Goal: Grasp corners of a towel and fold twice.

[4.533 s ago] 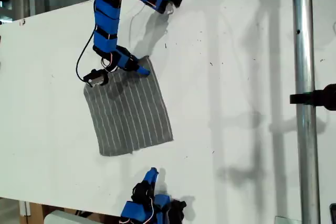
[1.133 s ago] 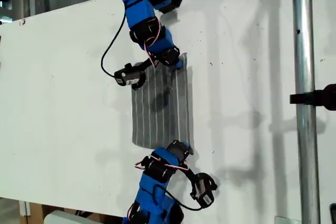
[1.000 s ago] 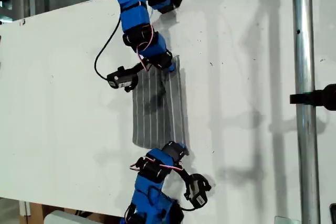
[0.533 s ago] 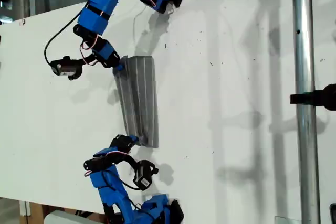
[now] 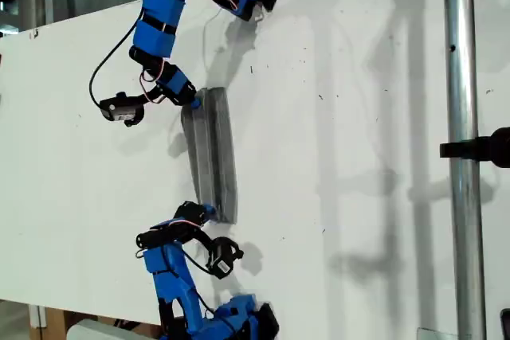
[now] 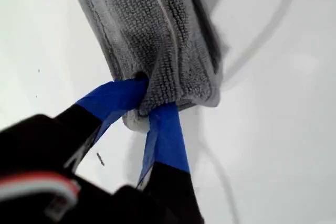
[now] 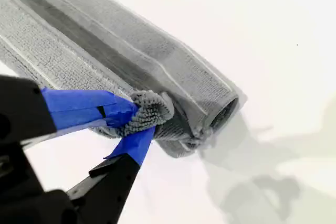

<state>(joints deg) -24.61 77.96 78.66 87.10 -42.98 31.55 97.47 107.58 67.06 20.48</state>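
Folding over: my first gripper and my second gripper each pinch a towel corner; should travel level together, laying edge onto edge.

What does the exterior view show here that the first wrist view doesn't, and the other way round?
Only the exterior view: the whole towel as a narrow folded strip on the white table, an arm at each end, and a metal pole at that view's right.

Only the first wrist view: my first gripper close up, its blue-taped fingers pinching bunched terry at one towel end, with a thin white stripe visible.

Both: the grey towel, folded over, held at an end on the white table.
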